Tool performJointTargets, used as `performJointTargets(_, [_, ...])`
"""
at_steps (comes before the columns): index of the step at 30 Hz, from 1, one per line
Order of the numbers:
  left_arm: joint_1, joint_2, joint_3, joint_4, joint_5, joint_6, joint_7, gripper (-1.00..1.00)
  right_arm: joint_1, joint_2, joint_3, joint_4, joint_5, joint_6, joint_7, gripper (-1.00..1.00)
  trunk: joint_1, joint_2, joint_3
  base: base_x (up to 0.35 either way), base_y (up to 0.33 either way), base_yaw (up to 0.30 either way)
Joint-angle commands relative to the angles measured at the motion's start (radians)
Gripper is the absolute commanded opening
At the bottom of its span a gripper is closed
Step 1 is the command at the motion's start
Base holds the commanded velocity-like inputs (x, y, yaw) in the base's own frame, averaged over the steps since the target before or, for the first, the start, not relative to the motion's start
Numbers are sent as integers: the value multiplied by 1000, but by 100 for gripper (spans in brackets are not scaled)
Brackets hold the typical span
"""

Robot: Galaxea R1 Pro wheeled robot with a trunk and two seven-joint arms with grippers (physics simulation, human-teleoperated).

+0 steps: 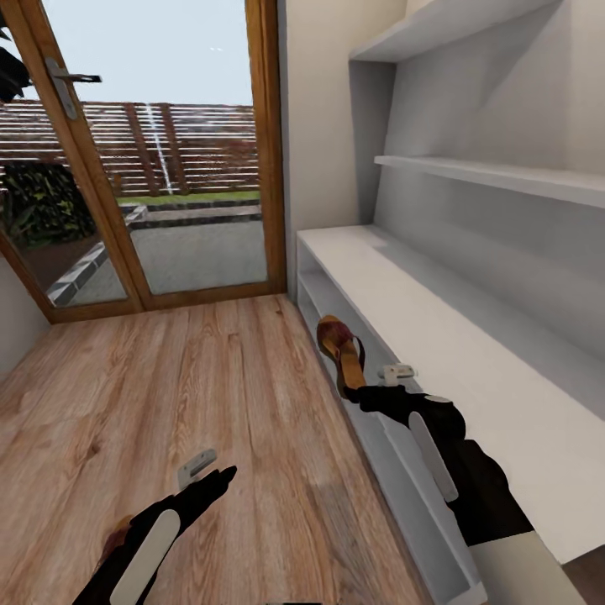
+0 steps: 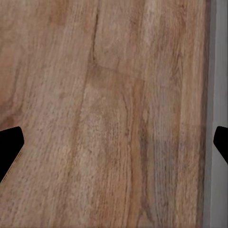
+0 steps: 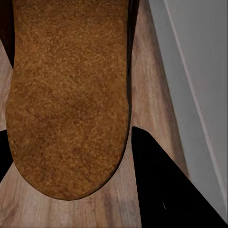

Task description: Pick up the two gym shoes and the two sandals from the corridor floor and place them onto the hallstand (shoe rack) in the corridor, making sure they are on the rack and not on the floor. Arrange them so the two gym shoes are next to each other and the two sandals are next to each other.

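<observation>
My right gripper (image 1: 363, 395) clamps a sandal (image 1: 342, 353) raised at the hallstand's (image 1: 470, 353) nine o'clock edge, ready for shelving.

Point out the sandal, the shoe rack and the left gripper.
sandal (image 1: 343, 353), head view, on its strap area.
shoe rack (image 1: 470, 336), head view, on its flat top.
left gripper (image 1: 206, 472), head view, between the fingertips.

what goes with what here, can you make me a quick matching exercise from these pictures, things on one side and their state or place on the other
Things:
1. sandal
2. left gripper
3. hallstand
4. glass door

States or places:
a. open, above bare floor
b. at the corridor's end, garden beyond
c. held off the floor in the right gripper
d. white, along the right wall

Pairs: 1-c, 2-a, 3-d, 4-b
</observation>
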Motion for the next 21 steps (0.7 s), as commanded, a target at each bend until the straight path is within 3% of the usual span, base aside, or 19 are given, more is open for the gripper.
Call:
performJointTargets(1, [0, 0, 0, 0, 0, 0, 0, 100, 0, 0, 2, 0, -3, 0, -3, -100, 0, 0, 0, 2, 0, 221])
performJointTargets(9, [0, 0, 0, 0, 1, 0, 0, 100, 0, -2, 7, -1, -3, -1, -3, -100, 0, 0, 0, 1, 0, 221])
performJointTargets(15, [0, 0, 0, 0, 0, 1, -1, 100, 1, -2, 8, -3, -2, -1, -3, -100, 0, 0, 0, 15, 0, 65])
performJointTargets(21, [0, 0, -1, 0, 1, 1, 0, 100, 1, -2, 8, -4, -2, -1, -3, -100, 0, 0, 0, 220, 0, 11])
